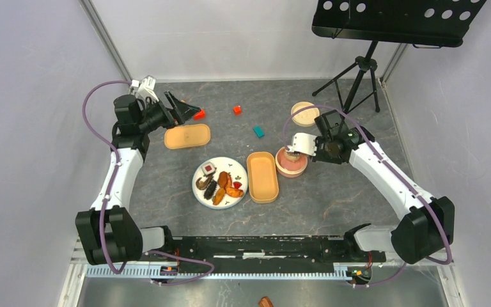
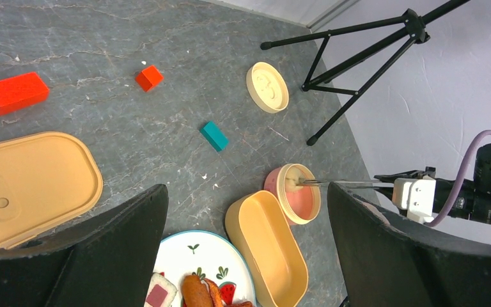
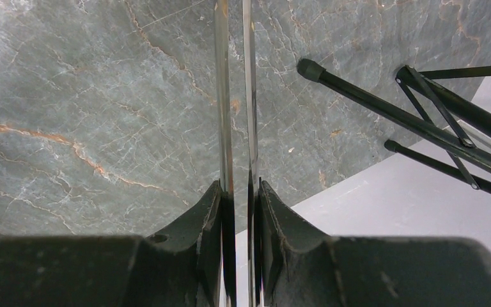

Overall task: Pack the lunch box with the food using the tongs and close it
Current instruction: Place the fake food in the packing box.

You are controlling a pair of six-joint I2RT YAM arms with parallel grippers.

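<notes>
The tongs are two slim metal arms pinched between my right gripper's fingers. Their tips reach into a pink round container and touch a pale rice ball inside it. The oblong tan lunch box lies open beside the plate, which carries fried chunks, a dark ridged piece and red wedges. The box's tan lid lies at the back left. My left gripper hovers open above that lid's far edge, holding nothing.
A round tan lid lies behind the pink container. Red blocks and a teal block are scattered at the back. Black tripod legs under a music stand occupy the back right corner. Grey walls enclose the table.
</notes>
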